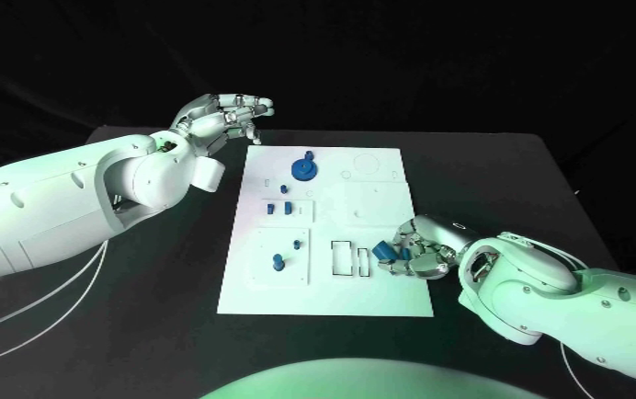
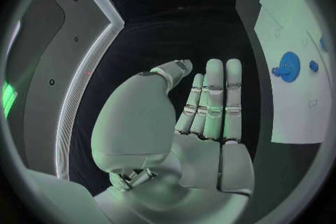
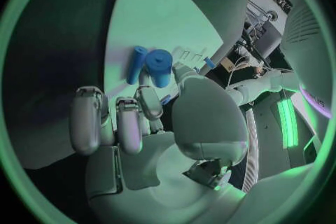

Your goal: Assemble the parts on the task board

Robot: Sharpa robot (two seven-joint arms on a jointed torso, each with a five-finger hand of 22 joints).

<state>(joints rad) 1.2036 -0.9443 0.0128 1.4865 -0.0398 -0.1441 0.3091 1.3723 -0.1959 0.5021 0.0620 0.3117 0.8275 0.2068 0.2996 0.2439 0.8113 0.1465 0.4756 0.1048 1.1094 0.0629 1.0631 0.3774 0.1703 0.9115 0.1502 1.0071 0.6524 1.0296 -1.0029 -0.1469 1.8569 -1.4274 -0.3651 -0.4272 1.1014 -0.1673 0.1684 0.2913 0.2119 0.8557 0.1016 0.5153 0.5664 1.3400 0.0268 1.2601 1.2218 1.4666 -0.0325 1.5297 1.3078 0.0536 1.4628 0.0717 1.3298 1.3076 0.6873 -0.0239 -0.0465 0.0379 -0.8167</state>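
The task board [image 1: 347, 233] lies in the middle of the black worktop [image 1: 504, 178], a white plate with small blue parts on it. At its right edge, about four o'clock from its middle, the right hand [image 1: 414, 250] grasps a blue cylindrical part [image 1: 386, 251] in its curled fingers [image 3: 120, 120]; the right wrist view shows that part [image 3: 159, 67] at the fingertips, with a slimmer blue peg [image 3: 136, 64] just beside it over the board. The right arm reaches in from between three and four o'clock, hand well above the board's edge. A round blue disc [image 1: 305, 170] sits near the board's twelve o'clock end, with smaller blue pieces [image 1: 279, 207] between it and the middle. The left hand [image 1: 225, 119] hangs off the board at eleven o'clock, above the worktop, holding nothing; its fingers [image 2: 213, 98] are released, partly bent side by side, and the disc [image 2: 288, 66] lies well apart from them.
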